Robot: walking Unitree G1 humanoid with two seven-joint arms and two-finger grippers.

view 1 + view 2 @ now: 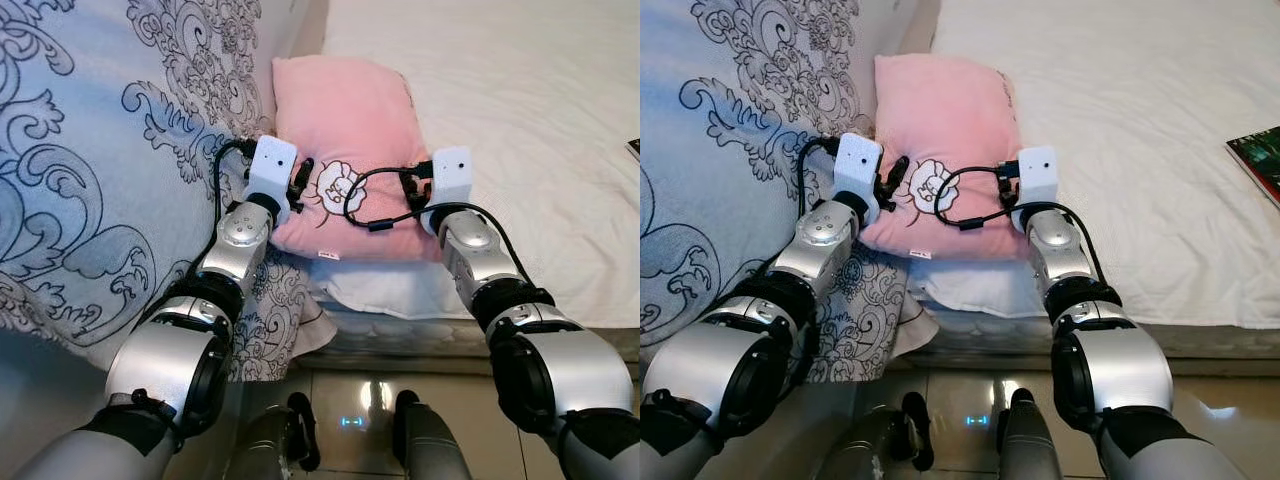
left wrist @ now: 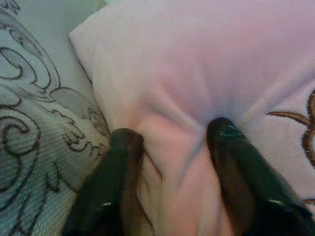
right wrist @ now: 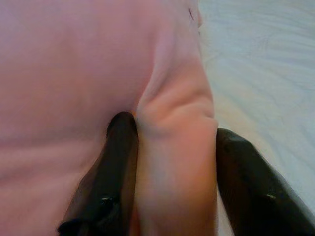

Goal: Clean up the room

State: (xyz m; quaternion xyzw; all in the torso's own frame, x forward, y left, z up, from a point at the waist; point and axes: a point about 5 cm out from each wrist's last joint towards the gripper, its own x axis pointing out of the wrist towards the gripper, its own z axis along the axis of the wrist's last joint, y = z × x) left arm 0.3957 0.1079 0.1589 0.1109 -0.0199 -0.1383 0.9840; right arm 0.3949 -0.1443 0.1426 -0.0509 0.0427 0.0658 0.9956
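Pillow lengthwise up the bed — each gripper pinching a side edge

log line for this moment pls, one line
stage: grasping pillow | left gripper: shut on pink pillow left edge | right gripper: shut on its right edge | pillow on white bed, beside patterned duvet

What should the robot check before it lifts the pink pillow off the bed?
1. Left tool pinching the pink pillow: ok, a fold sits between its fingers.
2. Right tool pinching the pillow's other edge: ok.
3. Both grips level: ok, roughly the same height in the head views.
4. Patterned quilt free of the left tool: cannot tell, it lies right beside one finger.
5. Book out of the way: ok, far off at the bed's edge.
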